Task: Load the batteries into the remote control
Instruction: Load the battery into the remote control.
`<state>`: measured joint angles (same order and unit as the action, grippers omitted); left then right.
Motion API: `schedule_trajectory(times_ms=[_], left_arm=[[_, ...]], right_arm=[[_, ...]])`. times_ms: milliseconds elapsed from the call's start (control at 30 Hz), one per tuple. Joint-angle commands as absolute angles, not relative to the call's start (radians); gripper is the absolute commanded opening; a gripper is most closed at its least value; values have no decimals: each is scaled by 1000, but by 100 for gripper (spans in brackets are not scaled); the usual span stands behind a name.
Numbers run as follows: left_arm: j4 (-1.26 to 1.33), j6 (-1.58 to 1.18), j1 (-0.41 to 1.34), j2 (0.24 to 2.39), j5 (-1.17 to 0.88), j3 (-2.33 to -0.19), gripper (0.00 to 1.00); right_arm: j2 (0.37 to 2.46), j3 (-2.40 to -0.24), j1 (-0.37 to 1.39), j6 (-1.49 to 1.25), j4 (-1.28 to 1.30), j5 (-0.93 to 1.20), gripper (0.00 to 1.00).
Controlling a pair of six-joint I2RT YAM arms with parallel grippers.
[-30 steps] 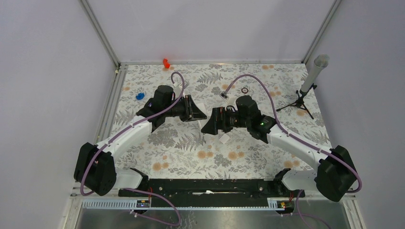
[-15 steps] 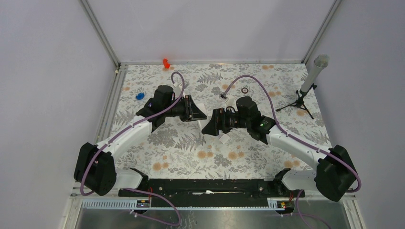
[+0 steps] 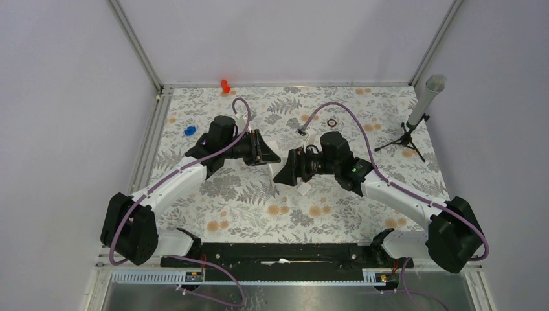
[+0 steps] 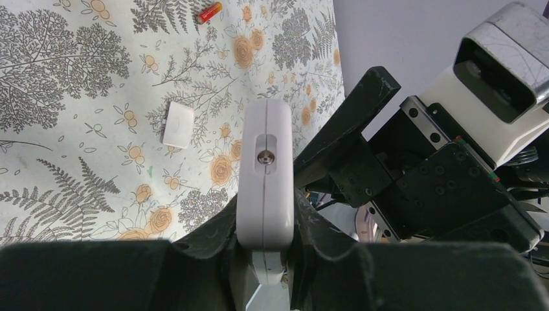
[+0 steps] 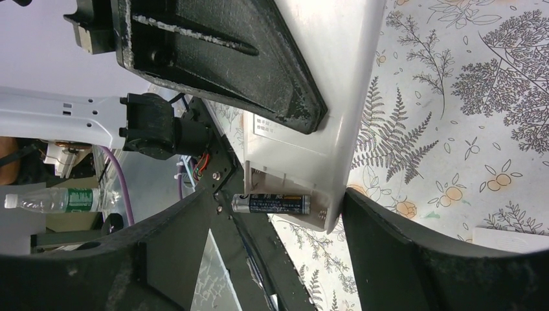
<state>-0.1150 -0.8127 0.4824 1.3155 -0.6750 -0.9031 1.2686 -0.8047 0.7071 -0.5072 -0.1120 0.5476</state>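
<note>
My left gripper (image 4: 265, 223) is shut on the white remote control (image 4: 265, 162) and holds it edge-on above the table; in the top view it (image 3: 262, 148) meets my right gripper (image 3: 285, 172) mid-table. In the right wrist view the remote's (image 5: 330, 91) open compartment faces my right gripper (image 5: 278, 214), whose jaws stand wide on either side of the remote's end. A dark-cased battery (image 5: 270, 203) lies in that compartment, one end sticking out near one finger (image 5: 162, 246). A second, red battery (image 4: 209, 11) lies far off on the table.
A small white cover (image 4: 178, 124) lies flat on the floral table, also under my right gripper in the top view (image 3: 303, 188). A red plastic piece (image 3: 225, 85), a blue piece (image 3: 190, 130), a dark ring (image 3: 332, 122) and a tripod with a tube (image 3: 417, 113) stand around the back.
My right gripper has crept a little left toward the remote. The left arm has held still.
</note>
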Motion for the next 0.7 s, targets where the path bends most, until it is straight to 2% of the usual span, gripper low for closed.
schedule_trajectory(times_ms=[0,167,467,667], left_arm=[[-77,-824,479,1324,-695,-949,0],[-78,-824,479,1324,-695,-951,0],[-85,-824,478,1318,-694,-948,0],[-84,-822,479,1315,-695,-948,0]], right_arm=[[1253,-807,714,-465,-150,594,80],[1261,-810,715,-467,-145,578,72],[1263,-810,716,-470,-152,575,67],[1263,-812,715,-477,-154,565,60]])
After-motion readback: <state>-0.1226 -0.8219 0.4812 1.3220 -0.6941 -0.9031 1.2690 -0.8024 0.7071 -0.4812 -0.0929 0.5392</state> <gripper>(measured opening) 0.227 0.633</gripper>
